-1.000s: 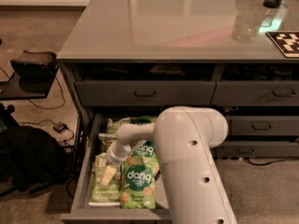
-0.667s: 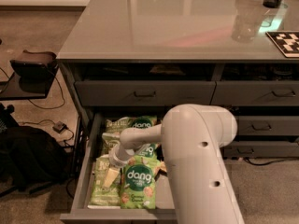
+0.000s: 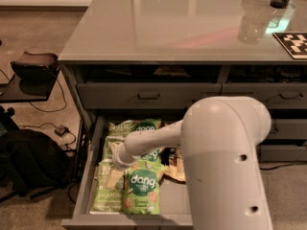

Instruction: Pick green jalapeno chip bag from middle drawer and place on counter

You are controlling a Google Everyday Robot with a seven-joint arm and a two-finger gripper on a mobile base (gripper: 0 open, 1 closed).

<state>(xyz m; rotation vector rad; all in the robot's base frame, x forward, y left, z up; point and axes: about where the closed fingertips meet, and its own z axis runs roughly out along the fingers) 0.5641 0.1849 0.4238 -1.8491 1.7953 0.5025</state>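
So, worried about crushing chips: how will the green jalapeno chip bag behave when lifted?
Probably light and floppy: the green jalapeno chip bag looks crinkly. The dang bag overlapping its right edge may drag along. The gripper sits low in the open drawer, over it.

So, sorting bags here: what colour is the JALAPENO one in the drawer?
The bag is pale dull green, camera view; the gripper is over it in the drawer.
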